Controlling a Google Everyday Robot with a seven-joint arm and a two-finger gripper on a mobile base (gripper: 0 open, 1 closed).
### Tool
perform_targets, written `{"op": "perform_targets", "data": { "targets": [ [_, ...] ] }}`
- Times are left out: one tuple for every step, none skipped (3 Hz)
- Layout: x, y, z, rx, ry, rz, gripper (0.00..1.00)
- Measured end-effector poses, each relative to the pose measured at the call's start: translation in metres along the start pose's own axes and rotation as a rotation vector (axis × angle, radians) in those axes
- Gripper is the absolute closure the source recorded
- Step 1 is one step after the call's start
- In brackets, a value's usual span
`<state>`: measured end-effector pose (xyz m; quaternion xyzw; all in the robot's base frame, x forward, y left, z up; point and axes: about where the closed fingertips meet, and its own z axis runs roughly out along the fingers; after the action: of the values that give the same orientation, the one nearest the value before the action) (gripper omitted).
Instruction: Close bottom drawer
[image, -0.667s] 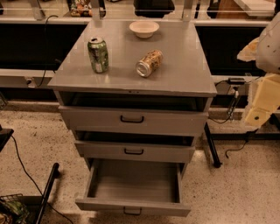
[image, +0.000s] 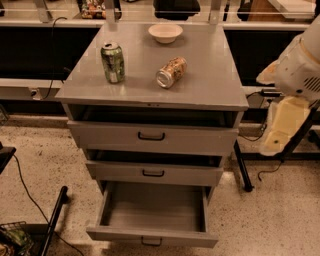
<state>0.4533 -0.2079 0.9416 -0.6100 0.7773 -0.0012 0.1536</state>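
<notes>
The gripper (image: 283, 125) has edged slightly left and hangs right of the table (image: 210, 75), beside the upper drawers. It is open. The bottom drawer (image: 125, 234) stands pulled out toward the near side, showing its bare grey floor. Its front panel runs left to right.

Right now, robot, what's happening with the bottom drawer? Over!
Gripper up at right, away from cabinet. Bottom drawer pulled far out, handle untouched. Nothing visible inside blocking it. Over.
</notes>
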Motion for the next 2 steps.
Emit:
{"op": "perform_targets", "data": {
  "targets": [
    [-0.01, 0.019, 0.065, -0.075, -0.098, 0.005, 0.0],
    [-0.028, 0.063, 0.112, -0.103, -0.223, 0.006, 0.0]
  ]
}}
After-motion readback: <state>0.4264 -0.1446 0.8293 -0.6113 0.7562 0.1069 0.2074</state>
